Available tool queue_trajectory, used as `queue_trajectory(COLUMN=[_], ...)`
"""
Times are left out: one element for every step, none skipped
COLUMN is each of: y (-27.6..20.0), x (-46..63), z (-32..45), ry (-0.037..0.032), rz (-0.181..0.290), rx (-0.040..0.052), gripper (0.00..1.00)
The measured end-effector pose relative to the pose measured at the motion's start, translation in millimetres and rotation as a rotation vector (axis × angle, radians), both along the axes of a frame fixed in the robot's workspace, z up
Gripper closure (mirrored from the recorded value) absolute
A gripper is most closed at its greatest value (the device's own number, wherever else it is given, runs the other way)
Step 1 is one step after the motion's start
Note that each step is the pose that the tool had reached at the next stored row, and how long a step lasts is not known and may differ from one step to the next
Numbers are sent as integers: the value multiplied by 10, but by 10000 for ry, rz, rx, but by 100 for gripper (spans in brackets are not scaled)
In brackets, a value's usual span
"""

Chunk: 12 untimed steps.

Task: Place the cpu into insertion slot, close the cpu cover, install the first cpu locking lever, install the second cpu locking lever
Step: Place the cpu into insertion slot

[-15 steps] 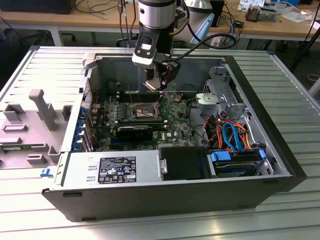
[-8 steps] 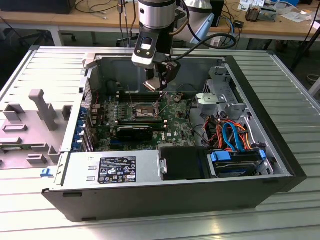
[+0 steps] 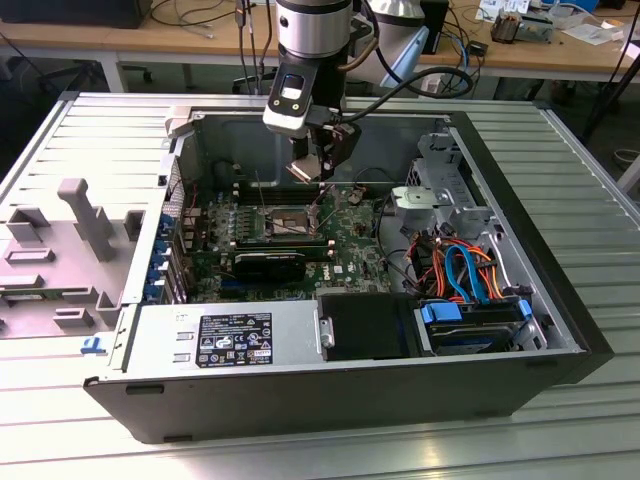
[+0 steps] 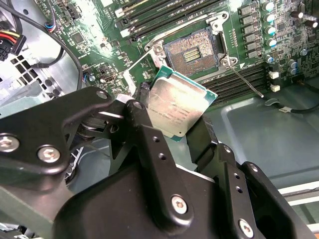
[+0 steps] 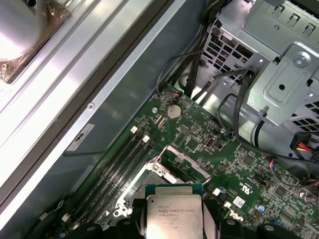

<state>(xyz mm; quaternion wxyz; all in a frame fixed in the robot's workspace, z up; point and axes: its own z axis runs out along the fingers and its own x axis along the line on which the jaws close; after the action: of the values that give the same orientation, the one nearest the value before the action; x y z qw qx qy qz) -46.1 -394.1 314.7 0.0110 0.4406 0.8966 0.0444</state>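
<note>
Silver-grey cpu (image 4: 177,107) sits clamped in the pincer (image 4: 173,122) above the board (image 3: 350,255); in the exterior view the bare insertion slot (image 3: 288,217) lies at its 7 o'clock. Seating well probably needs level descent, matched corners, no force.

Ribbed silver metal table (image 3: 590,190) carries an open computer case (image 3: 300,405), lying on its side with the interior facing up. Grey moulded panel (image 3: 70,250) lies flat on the table just beside the case, at the exterior view's left.
</note>
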Motion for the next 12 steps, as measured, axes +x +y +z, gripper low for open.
queue_trajectory(y=[0,0,0,0,0,0,0,0,0,0,0,0], x=[0,0,0,0,0,0,0,0,0,0,0,0], z=[0,0,0,0,0,0,0,0,0,0,0,0], ry=[0,0,0,0,0,0,0,0,0,0,0,0], rz=[-8,-15,-22,-31,-37,-45,-52,-60,-66,-73,-79,-86], rx=[0,0,0,0,0,0,0,0,0,0,0,0], gripper=[46,46,46,46,46,46,46,46,46,46,46,46])
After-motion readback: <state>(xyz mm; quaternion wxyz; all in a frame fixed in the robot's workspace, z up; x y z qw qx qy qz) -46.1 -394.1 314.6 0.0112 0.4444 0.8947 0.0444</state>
